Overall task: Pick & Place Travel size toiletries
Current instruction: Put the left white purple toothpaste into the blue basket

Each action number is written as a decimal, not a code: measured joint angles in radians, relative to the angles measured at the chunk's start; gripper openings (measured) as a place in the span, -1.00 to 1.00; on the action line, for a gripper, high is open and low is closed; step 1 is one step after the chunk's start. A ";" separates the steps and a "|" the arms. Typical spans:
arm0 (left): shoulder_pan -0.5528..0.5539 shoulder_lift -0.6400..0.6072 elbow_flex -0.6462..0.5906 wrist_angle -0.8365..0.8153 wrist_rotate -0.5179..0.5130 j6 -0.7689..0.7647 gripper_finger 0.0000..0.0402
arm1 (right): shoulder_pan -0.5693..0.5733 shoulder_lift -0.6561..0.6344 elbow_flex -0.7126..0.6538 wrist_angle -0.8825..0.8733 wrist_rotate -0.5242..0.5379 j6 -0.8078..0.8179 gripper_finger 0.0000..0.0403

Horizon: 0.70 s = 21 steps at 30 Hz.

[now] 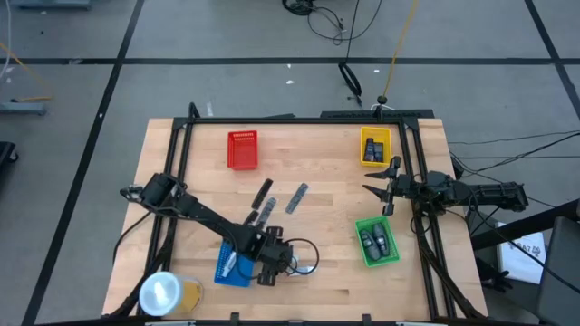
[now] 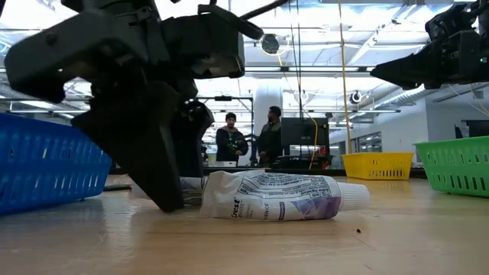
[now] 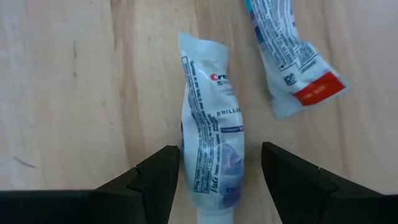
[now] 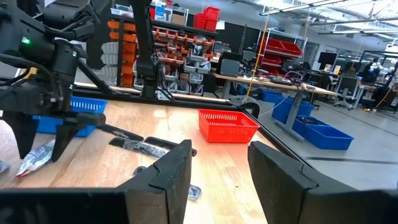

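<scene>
A white toothpaste tube (image 3: 211, 155) lies flat on the wooden table. My left gripper (image 3: 221, 186) is open and low over it, one finger on each side of its cap half. It stands beside the blue tray (image 1: 231, 269). In the low view, the left gripper (image 2: 164, 183) reaches down to the table next to the tube (image 2: 275, 196). A second white tube (image 3: 292, 62) with a red end lies just beyond. My right gripper (image 1: 385, 186) is open and empty, raised near the table's right edge between the yellow tray (image 1: 376, 147) and the green tray (image 1: 376, 243). My left gripper comes from above with its fingers across the tube. One finger (image 3: 163, 180) stands right against the tube's side (image 3: 186, 168), and I cannot tell whether it touches. The other finger (image 3: 280, 180) stands apart from the tube. The tube lies flat on the table.
A red tray (image 1: 242, 149) stands at the far middle. Slim dark and grey sticks (image 1: 263, 192) (image 1: 296, 197) lie loose mid-table. Dark pieces lie in the green and yellow trays. A yellowish roll with a white top (image 1: 168, 294) stands at the near left corner. Two people stand far behind the table.
</scene>
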 joint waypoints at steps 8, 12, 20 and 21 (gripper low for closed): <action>0.024 0.000 0.000 0.002 0.012 0.001 0.14 | 0.000 0.000 0.000 0.000 0.000 0.000 -0.25; 0.028 0.000 0.000 0.004 0.012 0.003 0.14 | 0.000 0.000 0.000 0.000 0.000 0.000 -0.25; 0.028 0.000 0.000 0.021 0.010 0.003 0.14 | 0.000 0.000 0.000 0.000 0.000 0.000 -0.25; 0.028 0.000 0.000 0.019 0.010 0.003 0.14 | 0.000 0.000 0.000 0.000 0.000 0.000 -0.25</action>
